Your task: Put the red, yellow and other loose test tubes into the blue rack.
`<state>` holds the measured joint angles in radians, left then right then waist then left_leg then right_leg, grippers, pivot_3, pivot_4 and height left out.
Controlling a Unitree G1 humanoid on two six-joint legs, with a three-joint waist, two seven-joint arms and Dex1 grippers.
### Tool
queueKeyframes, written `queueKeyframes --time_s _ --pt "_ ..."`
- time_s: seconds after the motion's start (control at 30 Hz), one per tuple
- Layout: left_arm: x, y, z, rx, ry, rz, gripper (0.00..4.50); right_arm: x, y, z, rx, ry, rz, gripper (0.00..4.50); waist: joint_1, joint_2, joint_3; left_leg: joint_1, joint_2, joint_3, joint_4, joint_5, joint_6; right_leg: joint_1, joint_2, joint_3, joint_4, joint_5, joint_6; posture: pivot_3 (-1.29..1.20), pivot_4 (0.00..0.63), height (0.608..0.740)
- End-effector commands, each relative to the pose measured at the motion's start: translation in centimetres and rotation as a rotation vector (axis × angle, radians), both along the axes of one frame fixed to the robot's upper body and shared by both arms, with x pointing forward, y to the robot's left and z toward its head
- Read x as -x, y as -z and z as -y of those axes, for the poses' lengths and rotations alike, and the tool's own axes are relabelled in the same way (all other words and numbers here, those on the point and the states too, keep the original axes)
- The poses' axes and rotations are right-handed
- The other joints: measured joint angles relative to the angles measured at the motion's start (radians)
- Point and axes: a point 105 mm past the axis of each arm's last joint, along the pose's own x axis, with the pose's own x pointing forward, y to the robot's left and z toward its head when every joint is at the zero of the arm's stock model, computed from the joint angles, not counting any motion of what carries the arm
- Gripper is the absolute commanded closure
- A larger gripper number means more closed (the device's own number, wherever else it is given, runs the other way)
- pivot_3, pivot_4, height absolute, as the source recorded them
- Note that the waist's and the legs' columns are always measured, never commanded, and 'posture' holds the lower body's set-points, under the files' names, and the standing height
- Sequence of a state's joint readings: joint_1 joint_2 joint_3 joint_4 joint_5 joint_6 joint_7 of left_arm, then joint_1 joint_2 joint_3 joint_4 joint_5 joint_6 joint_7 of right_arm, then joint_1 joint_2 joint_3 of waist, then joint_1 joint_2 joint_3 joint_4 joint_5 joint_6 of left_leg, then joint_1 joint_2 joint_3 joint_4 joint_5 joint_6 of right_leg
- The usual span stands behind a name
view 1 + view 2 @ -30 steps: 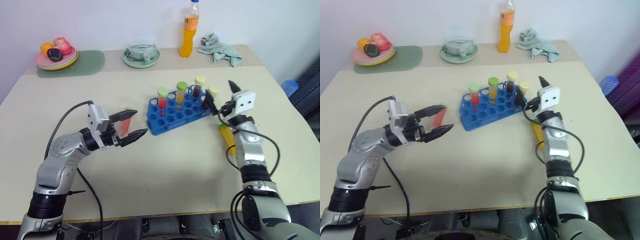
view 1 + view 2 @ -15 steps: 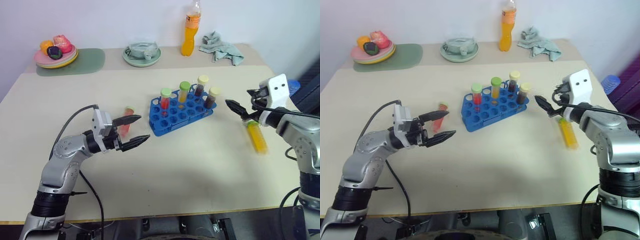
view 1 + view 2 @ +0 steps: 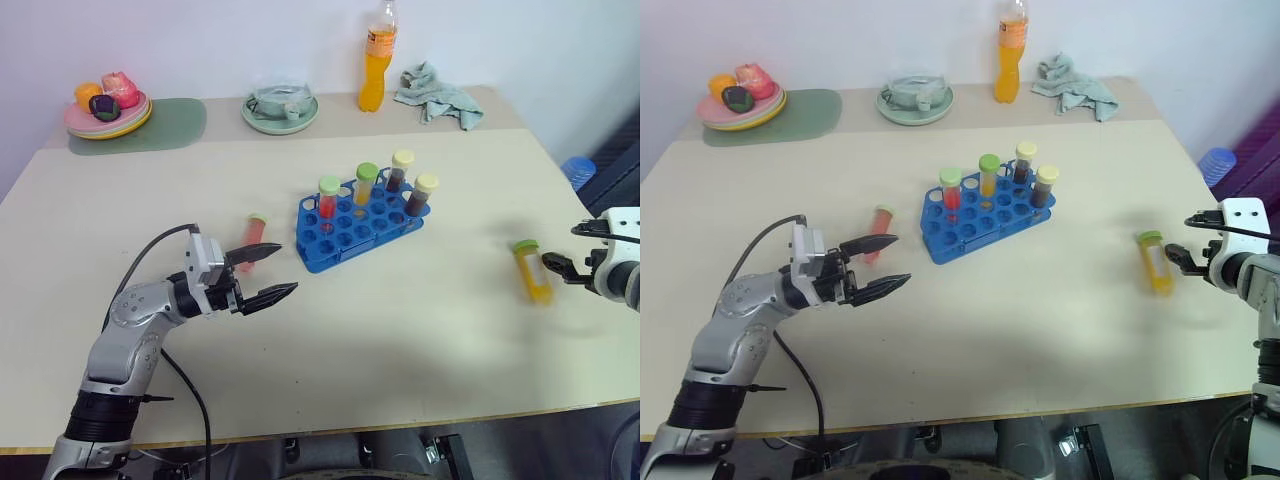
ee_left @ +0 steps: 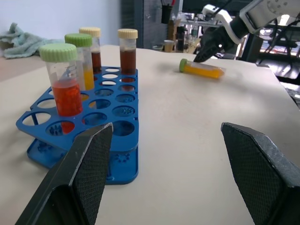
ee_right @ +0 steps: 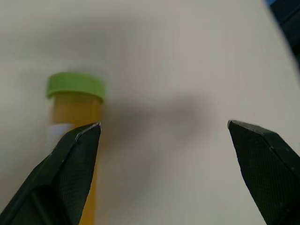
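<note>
The right gripper [image 3: 1188, 252] sits at the table's right edge, and its arm is cut off by the picture's side. Its fingers are wide apart and hold nothing. It is just beside the yellow test tube [image 3: 1155, 264], which lies flat on the table [image 3: 400, 320] with its green cap pointing away from the robot. The right wrist view shows that cap up close.

The red test tube [image 3: 253, 236] lies on the table left of the blue rack [image 3: 355, 225]. The left gripper [image 3: 268, 272] hovers near it, with fingers apart and empty. The left wrist view shows four capped tubes standing in the rack, but not the loose red one.
</note>
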<state>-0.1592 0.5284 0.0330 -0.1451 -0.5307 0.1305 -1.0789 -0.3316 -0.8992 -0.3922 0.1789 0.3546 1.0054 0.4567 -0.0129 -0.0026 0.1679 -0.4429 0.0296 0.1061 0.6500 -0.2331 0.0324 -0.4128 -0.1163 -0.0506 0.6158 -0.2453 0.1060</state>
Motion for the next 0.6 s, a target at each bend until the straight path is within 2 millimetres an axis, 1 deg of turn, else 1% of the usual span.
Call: queueKeyframes --time_s 0.03,0.17,0.23,0.3,0.37,0.43,0.53,0.6 --pt "0.1 -0.2 -0.2 0.005 -0.002 0.025 0.7 -0.7 -3.0 -0.5 -0.051 -0.006 0.122 0.09 0.001 0.0 0.0 0.0 0.0 0.0 0.0 0.0 0.0 0.0 0.0 0.0 0.0 0.0 0.0 0.0 0.15 0.74" --pt "0.3 0.0 -0.4 0.002 -0.002 0.023 0.7 -1.1 -4.1 -0.5 -0.103 0.017 0.186 0.09 0.004 0.0 0.0 0.0 -0.001 0.0 0.0 0.0 0.0 0.0 0.0 0.0 0.0 0.0 0.0 0.0 0.15 0.74" --pt "0.5 -0.1 -0.5 0.0 -0.002 0.023 0.7 -1.1 -4.5 -0.8 -0.143 0.002 0.194 0.09 0.004 0.0 0.0 0.0 -0.001 0.0 0.0 0.0 0.0 0.0 0.0 0.0 0.0 0.0 0.0 0.0 0.15 0.74" --pt "0.5 -0.1 -0.6 -0.002 -0.003 0.023 0.7 -1.0 -4.7 -1.6 -0.176 -0.042 0.185 0.09 0.004 0.0 0.0 0.0 -0.001 0.0 0.0 0.0 0.0 0.0 0.0 0.0 0.0 0.0 0.0 0.0 0.15 0.74" --pt "0.5 -0.1 -0.7 -0.004 -0.002 0.021 0.7 -0.4 -4.6 -3.1 -0.208 -0.128 0.151 0.09 0.003 0.0 0.0 0.0 -0.001 0.0 0.0 0.0 0.0 0.0 0.0 0.0 0.0 0.0 0.0 0.0 0.15 0.74" --pt "0.5 0.0 -0.8 -0.007 -0.001 0.017 0.7 0.9 -4.0 -5.3 -0.209 -0.264 0.082 0.09 0.005 0.0 0.0 -0.001 0.0 0.0 0.0 0.0 0.0 0.0 0.0 0.0 0.0 0.0 0.0 0.0 0.15 0.74" --pt "0.5 0.1 -0.8 -0.009 0.001 0.015 0.7 2.2 -3.2 -7.5 -0.203 -0.383 0.02 0.09 0.003 0.0 0.0 -0.001 0.0 -0.001 0.0 0.0 0.0 0.0 0.0 0.0 0.0 0.001 0.001 0.0 0.15 0.74" --pt "0.4 0.1 -0.8 -0.009 0.004 0.015 0.7 2.5 -2.6 -8.8 -0.213 -0.434 -0.002 0.09 0.001 0.0 0.0 0.0 0.0 -0.001 0.0 0.0 0.0 0.001 -0.001 -0.001 0.0 0.0 0.001 0.0 0.15 0.74"
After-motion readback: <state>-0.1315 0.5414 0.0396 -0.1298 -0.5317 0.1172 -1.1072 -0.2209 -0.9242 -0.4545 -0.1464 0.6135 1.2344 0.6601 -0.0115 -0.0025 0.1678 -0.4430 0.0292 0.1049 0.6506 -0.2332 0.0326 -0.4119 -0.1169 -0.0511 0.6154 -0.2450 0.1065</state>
